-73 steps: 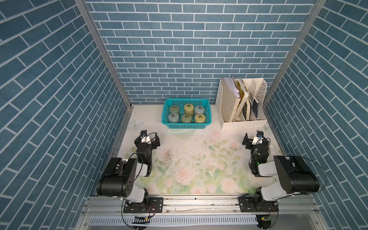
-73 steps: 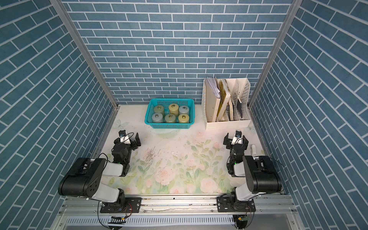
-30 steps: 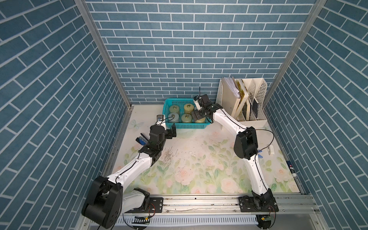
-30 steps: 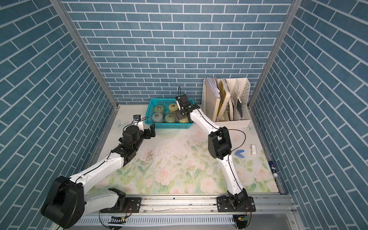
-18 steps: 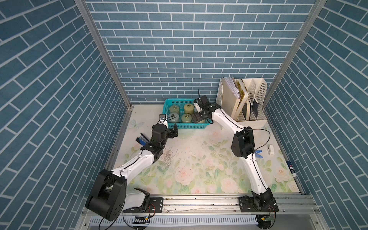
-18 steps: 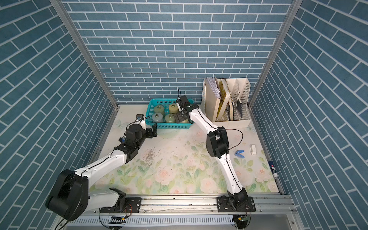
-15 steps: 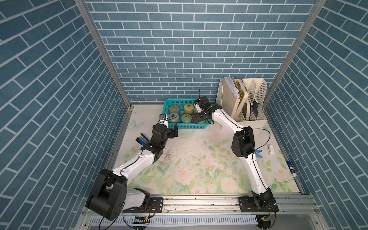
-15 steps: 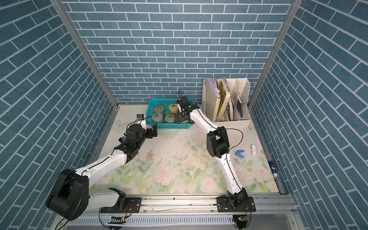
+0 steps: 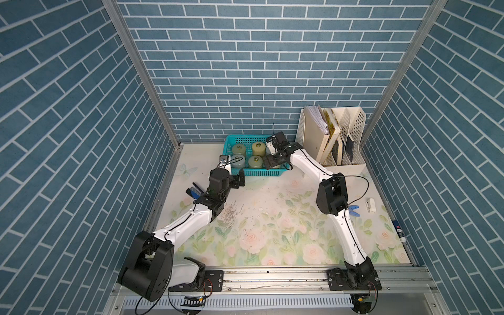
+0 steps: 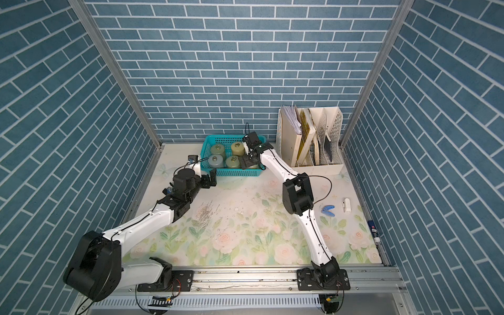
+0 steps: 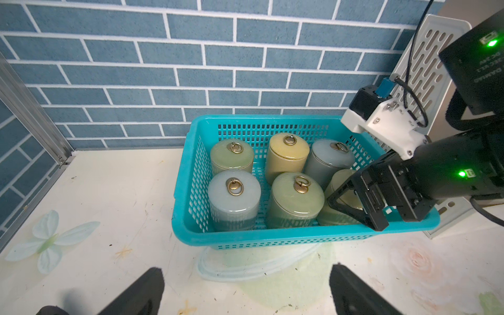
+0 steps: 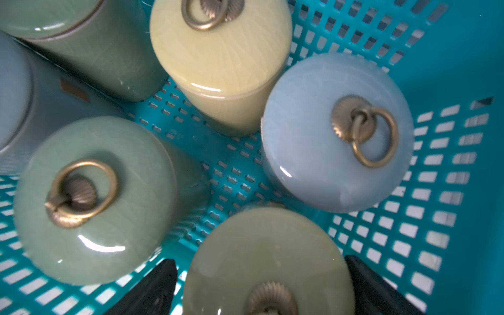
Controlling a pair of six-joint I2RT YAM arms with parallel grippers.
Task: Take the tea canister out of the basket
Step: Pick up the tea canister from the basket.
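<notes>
1. Six lidded canisters stand upright in a teal basket [image 9: 259, 172] at the upper centre of both top views. The basket sits against the brick back wall on a flower-printed tabletop [image 9: 272, 218].
2. They stand in two rows of three, and each lid has a small brass knob, most with a ring.
3. The tea canister [image 12: 267, 259] is pale yellow. In both top views it stands in the lower-right corner of the basket, where the right arm hides most of it.
4. Beside it inside the basket are a green canister [image 12: 92, 199] and a pale blue canister [image 12: 335, 131].
5. The right fingers [image 9: 273, 163] reach down into the basket and stand wide, one on each side of the tea canister's lid. In the right wrist view the two dark tips sit right at the lid's edges. Whether they press on it cannot be told.
6. The left fingers [image 9: 239, 180] hover just outside the lower-left corner of the basket in both top views. They are spread wide with nothing between them, close to the basket but not touching it.
7. A cream file rack [image 9: 330, 141] holding papers stands just right of the basket.
8. A blue clip [image 9: 353, 210] and a small white object [image 9: 371, 205] lie on the tabletop at right of centre, well apart from the basket.
</notes>
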